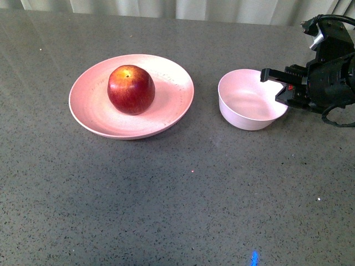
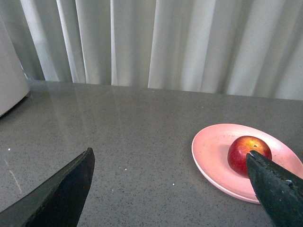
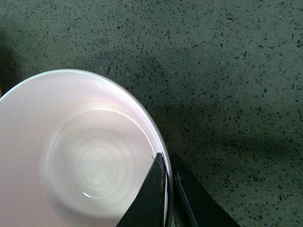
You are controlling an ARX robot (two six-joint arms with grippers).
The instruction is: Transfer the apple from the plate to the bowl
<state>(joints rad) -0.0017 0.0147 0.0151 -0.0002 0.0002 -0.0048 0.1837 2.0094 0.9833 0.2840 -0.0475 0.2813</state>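
The dark-red apple [image 1: 131, 88] rests on the wide pale-pink plate [image 1: 91, 119] at centre left of the grey table. To its right stands the small whitish-pink bowl [image 1: 244, 108], with nothing inside. My right gripper [image 1: 280, 88] is shut on the bowl's right rim, one finger inside and one outside; the right wrist view shows the bowl [image 3: 85, 156] with my right gripper [image 3: 168, 163] pinching its wall. My left gripper [image 2: 170, 158] is open over bare table, with the apple [image 2: 244, 151] and plate [image 2: 210, 151] just beyond one fingertip. The left arm is out of the front view.
A pale curtain [image 2: 165, 42] hangs behind the table's far edge. Some white object [image 2: 9, 80] stands at the table's side in the left wrist view. Grey speckled tabletop [image 1: 177, 210] stretches in front of the plate and bowl.
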